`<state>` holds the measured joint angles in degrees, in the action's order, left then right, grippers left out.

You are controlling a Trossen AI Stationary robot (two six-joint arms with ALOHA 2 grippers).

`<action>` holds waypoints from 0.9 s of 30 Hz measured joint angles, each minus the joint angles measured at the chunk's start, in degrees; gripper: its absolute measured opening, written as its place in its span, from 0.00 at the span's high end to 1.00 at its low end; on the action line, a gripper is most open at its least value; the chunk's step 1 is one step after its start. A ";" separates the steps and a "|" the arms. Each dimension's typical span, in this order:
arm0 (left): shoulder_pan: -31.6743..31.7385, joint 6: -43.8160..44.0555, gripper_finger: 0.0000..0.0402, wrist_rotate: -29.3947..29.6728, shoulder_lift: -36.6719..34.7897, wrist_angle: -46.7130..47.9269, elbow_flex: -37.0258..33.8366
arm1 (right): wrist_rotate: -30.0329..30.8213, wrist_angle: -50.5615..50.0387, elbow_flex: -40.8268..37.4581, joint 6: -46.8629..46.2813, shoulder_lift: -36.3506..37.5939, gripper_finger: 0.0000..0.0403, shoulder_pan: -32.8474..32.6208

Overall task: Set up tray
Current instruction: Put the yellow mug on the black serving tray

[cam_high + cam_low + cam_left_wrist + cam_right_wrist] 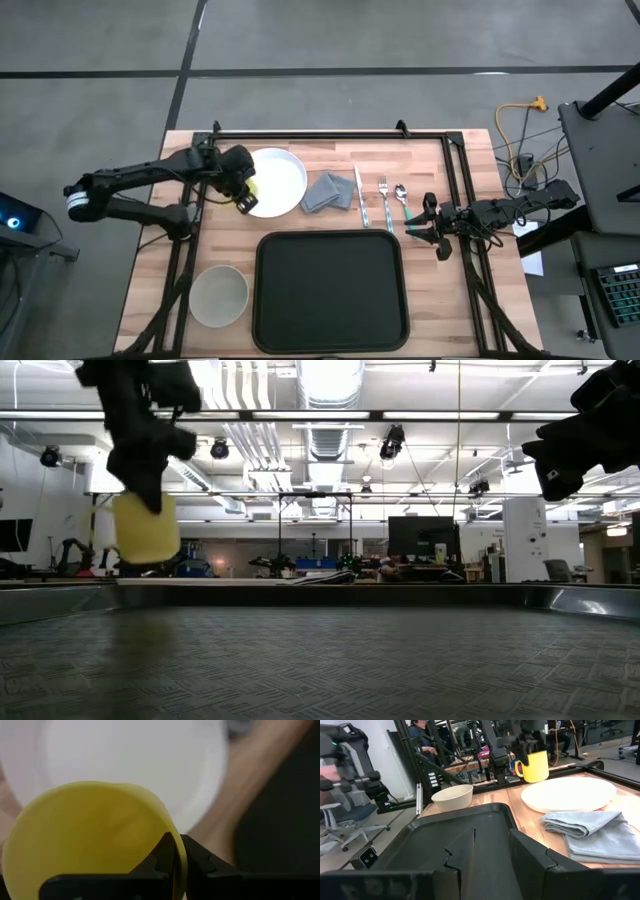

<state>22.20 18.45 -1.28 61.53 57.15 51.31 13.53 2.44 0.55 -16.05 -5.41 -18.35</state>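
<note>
Yellow mug (90, 840) sits clenched by its rim between the 2 fingers of the left gripper (243, 190), lifted over the edge of the white plate (282, 180). Beyond those fingers, toward the table's near edge, lies the black tray (330, 290). The right gripper (428, 222) hovers beside the tray, fingers apart and grasping nothing.

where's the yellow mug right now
The yellow mug is in the left gripper, lifted over the left edge of the white plate in the high view, behind the empty tray.
</note>
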 joint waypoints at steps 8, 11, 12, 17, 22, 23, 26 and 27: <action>-9.51 -0.58 1.00 3.22 6.38 8.33 10.89 | 0.01 0.02 -0.01 0.00 0.02 0.72 0.00; -14.17 -0.37 1.00 3.06 9.76 8.39 13.49 | 0.03 0.02 -0.01 0.00 0.02 0.72 0.00; -15.85 -0.36 1.00 3.08 11.20 8.29 14.67 | 0.01 0.02 0.01 0.00 0.02 0.72 0.00; -23.94 -0.32 1.00 2.91 18.70 8.06 20.92 | -0.01 0.00 0.01 0.00 0.00 0.72 0.00; -30.64 -0.09 1.00 2.95 26.26 7.76 27.11 | -0.02 0.01 0.00 0.00 0.04 0.72 0.00; -31.72 0.30 1.00 2.95 27.58 7.46 27.98 | -0.05 0.00 -0.01 0.00 0.02 0.72 0.00; -34.63 1.21 1.00 2.94 30.57 5.64 29.51 | -0.05 0.00 -0.01 0.00 0.02 0.72 0.00; -35.35 1.63 1.00 2.94 31.29 4.63 29.59 | -0.03 0.00 0.01 0.00 0.02 0.72 0.00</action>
<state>-13.15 20.08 1.66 92.82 61.78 80.90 13.50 2.44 0.56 -16.05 -5.39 -18.35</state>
